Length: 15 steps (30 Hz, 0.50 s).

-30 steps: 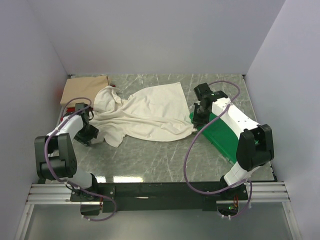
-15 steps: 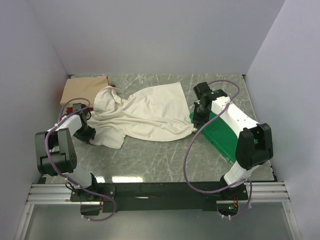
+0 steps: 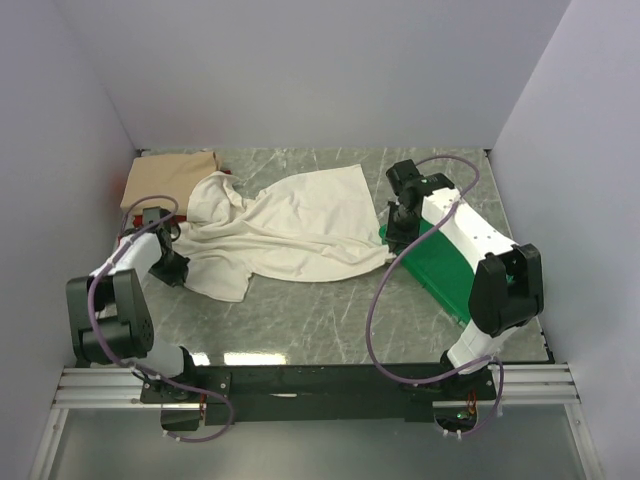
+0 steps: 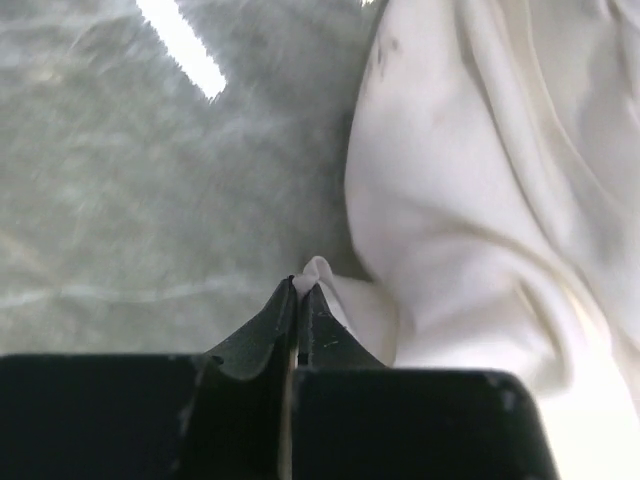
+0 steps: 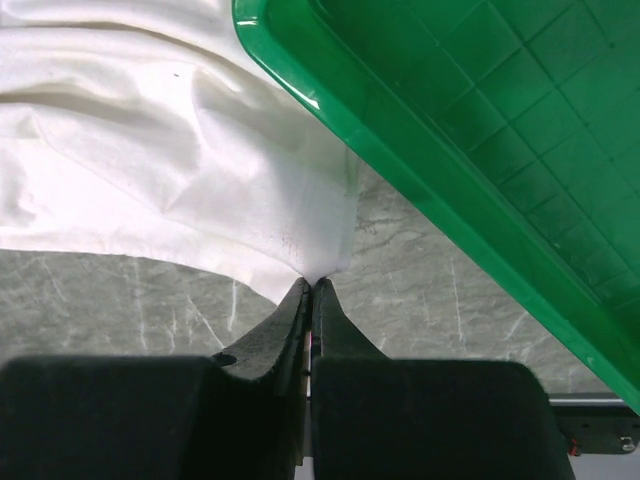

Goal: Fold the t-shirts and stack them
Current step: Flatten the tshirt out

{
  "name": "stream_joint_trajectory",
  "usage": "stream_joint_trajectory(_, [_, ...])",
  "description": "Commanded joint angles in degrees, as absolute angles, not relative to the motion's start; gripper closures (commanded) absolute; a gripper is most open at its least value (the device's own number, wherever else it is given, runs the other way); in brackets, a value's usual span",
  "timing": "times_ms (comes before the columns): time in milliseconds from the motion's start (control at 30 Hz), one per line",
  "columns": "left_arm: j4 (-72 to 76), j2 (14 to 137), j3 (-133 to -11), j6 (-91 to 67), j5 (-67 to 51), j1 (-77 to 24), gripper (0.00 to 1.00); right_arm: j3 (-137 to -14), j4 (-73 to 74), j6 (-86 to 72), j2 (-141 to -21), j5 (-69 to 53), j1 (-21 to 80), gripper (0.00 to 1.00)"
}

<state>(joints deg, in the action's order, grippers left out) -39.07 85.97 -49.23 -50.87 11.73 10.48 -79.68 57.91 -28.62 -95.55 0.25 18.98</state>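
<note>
Spanning the cream t-shirt [image 3: 300,225], left claw [image 4: 302,288] and right claw [image 5: 311,283] each clamp its edge.

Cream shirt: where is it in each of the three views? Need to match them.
Top external: cream shirt spread across mid-table.
Left wrist: right half; a fold pinched by the left gripper.
Right wrist: upper left; a corner pinched by the right gripper, beside the green tray.
Shared landmark: grey marbled table, in all three.
</note>
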Motion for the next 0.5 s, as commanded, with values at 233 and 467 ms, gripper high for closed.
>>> stream_joint_trajectory(233, [-57.37, 64.89, -53.26, -56.33, 8.79, 10.55, 0.99, -79.46, 63.63, -26.02, -91.50, 2.55, 19.60, 1.00])
stream_joint_trajectory(467, [-69.06, 52.22, -53.87, -60.20, 10.63, 10.55, 1.00, -73.84, 64.51, -25.93, -88.86, 2.72, 22.58, 1.00])
